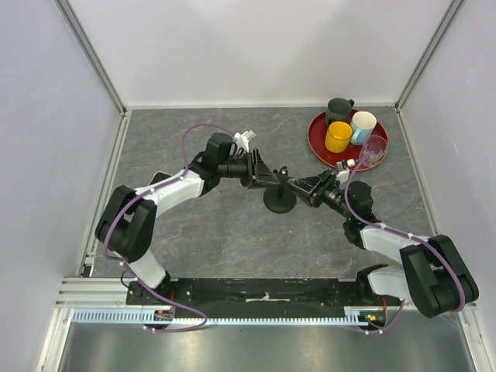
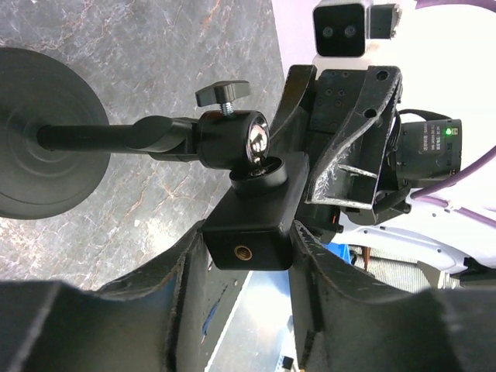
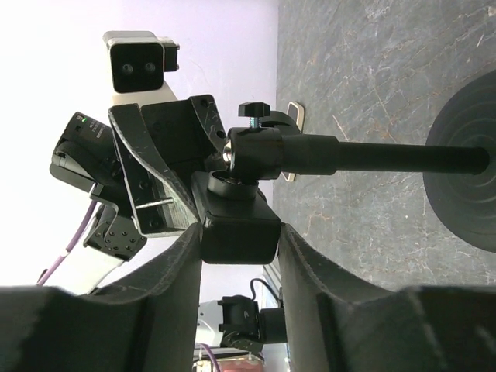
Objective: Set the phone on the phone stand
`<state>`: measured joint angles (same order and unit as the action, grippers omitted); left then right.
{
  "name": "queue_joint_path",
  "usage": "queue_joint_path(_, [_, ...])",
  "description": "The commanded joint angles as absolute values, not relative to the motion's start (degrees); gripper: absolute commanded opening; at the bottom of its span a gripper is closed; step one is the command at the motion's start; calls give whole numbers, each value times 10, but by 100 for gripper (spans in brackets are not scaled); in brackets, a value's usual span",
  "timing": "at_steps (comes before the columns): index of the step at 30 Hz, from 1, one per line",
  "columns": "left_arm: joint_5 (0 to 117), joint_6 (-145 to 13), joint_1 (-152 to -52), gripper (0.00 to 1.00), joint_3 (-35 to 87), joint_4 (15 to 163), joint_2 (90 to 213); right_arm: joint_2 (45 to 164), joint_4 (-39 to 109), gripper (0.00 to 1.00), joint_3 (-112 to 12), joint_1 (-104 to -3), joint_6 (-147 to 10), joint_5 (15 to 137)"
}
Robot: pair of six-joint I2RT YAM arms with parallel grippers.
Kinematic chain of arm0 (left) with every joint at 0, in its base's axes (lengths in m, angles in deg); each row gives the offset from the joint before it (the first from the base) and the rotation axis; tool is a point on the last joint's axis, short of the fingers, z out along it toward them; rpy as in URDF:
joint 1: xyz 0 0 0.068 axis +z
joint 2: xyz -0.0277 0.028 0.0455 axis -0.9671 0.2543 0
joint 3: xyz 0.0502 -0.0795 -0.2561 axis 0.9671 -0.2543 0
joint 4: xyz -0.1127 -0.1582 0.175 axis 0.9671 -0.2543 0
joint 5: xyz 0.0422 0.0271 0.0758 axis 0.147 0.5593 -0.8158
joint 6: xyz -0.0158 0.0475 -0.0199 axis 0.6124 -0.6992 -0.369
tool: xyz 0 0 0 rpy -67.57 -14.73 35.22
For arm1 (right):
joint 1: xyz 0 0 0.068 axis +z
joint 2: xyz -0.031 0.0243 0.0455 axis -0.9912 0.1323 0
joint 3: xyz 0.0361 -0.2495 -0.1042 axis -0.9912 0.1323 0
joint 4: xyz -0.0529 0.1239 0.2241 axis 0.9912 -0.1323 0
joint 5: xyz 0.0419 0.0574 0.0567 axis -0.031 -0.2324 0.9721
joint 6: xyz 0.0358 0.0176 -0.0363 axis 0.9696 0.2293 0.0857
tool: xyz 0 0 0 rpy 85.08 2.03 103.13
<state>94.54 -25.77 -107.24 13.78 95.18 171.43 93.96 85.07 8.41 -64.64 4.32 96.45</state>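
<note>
We view a grey, veined tabletop (image 1: 232,248) enclosed by pale walls. The left arm (image 1: 167,190) and the right arm (image 1: 387,240) reach inward from their bases at the near edge and meet over the middle of the surface.

A round red tray (image 1: 312,143) sits in the far right corner, well apart from the arms' meeting point.

The phone stand (image 1: 279,203) stands upright at mid-tabletop between the two arms. Its disc base (image 2: 39,132) rests flat, and a thin post (image 3: 387,157) rises to a ball joint carrying the black cradle block (image 2: 246,225).

The left end effector (image 2: 248,230) approaches from the stand's left. We see its two fingers pressed against opposite sides of the cradle block, clamped on it. The right end effector (image 3: 239,226) comes from the opposite side, and its fingers likewise close against the same block's flanks.

The phone (image 3: 295,118) lies flat on the tabletop beyond the stand's head, apart from the stand and not on the cradle. Both its pale-edged ends show in the right wrist view, its middle hidden behind the stand's head.

On the tray stand a dark green mug (image 1: 339,109), a yellow mug (image 1: 338,137), a pale cup (image 1: 363,126) and a clear glass (image 1: 375,147), close together.
</note>
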Motion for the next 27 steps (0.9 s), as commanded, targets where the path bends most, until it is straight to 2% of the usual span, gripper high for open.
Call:
queue_joint_path(1, [948,-248,-1074,37,124,975,1730,949,915,40,75,-648,41,974])
queue_joint_path(2, [949,-248,-1074,35,121,977,1732,950,918,33,75,-647,40,975])
queue_joint_path(4, [949,-246,-1074,28,115,983,1739,953,921,24,74,-647,40,977])
queue_joint_path(13, [941,-246,-1074,10,100,989,1759,953,922,1,70,-650,39,979])
queue_joint_path(16, [937,-247,-1075,2,94,988,1762,954,922,0,64,-653,41,982])
queue_joint_path(27, [917,-252,-1076,2,64,991,1775,936,896,0,44,-659,31,988])
